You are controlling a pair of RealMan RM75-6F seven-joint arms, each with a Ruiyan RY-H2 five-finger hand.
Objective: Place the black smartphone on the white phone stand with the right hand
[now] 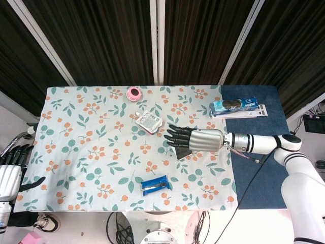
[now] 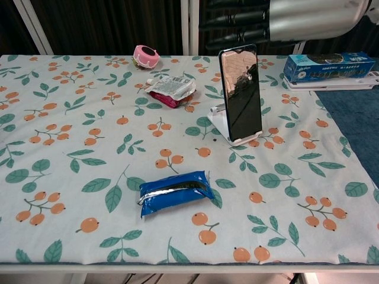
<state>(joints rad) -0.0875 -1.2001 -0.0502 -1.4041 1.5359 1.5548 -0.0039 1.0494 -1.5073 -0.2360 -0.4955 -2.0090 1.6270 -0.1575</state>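
Blue packet (image 2: 176, 193) lying nearer the table edge, silver pouch (image 2: 171, 89) and pink tape roll (image 2: 145, 55) further back; black smartphone (image 2: 240, 93) upright on white phone stand (image 2: 224, 125), beneath right hand (image 1: 194, 141), fingers spread, empty

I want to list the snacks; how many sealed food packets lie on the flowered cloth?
2: a blue packet near the front edge, and a silver-and-red packet further back, left of the phone. None seems hidden.

table (image 2: 35, 177) | floral cloth (image 2: 77, 148) | blue packet (image 2: 175, 193) | white phone stand (image 2: 222, 125) | pink cup (image 2: 145, 55)
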